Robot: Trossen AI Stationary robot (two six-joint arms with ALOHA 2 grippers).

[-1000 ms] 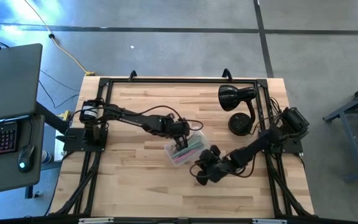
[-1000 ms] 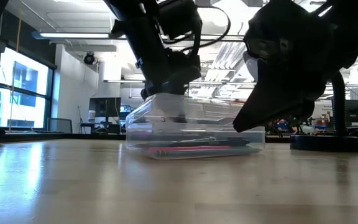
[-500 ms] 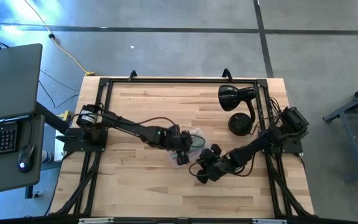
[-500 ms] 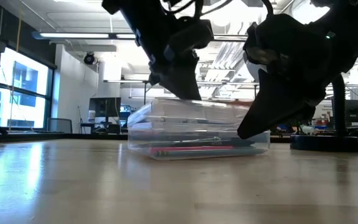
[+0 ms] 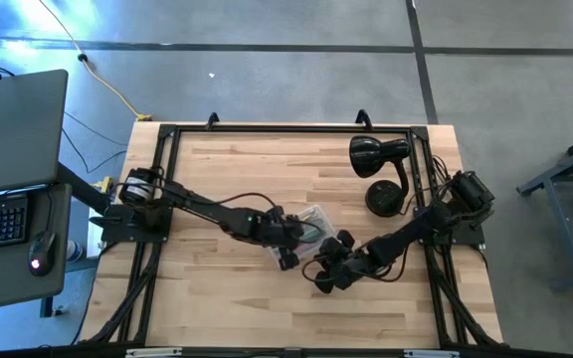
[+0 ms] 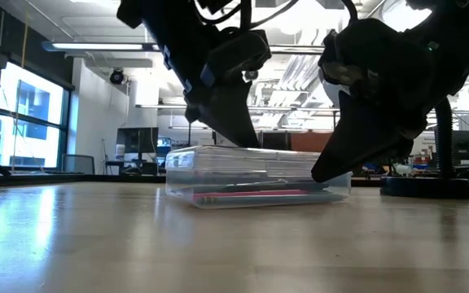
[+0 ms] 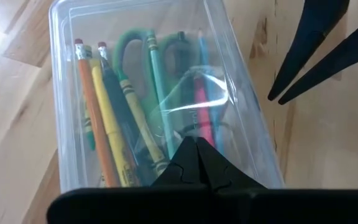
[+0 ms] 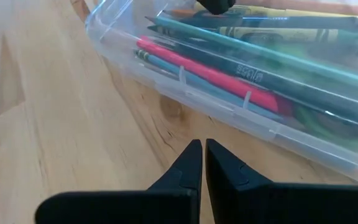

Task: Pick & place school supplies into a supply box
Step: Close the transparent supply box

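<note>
A pale butcher-block wooden table (image 5: 237,159) framed by black rails sits on a grey concrete floor, with a black desk lamp (image 5: 378,159) near its far right corner and an open grey laptop (image 5: 13,129) on a stand off to the left; the low view looks across the tabletop into a bright workshop with ceiling strip lights and tall windows. Near the table's middle lies the small clear plastic supply box (image 6: 255,175) with rounded corners, resting flat on the wood. Inside it lie the school supplies (image 7: 142,106) — yellow and orange pencils, a teal pencil, a pink-red pen, a black pen and green-handled scissors (image 7: 132,53) at the far end. The left arm stretches from its base at the left edge across to the box, and the left gripper (image 7: 194,155) sits on top of the box with its fingertips pinched together, holding nothing. The right arm reaches in from the right edge, elbow bent, so that the right gripper (image 8: 199,155) hangs low over the wood just beside the box's long wall — its fingers nearly meeting, empty, not touching the box.
</note>
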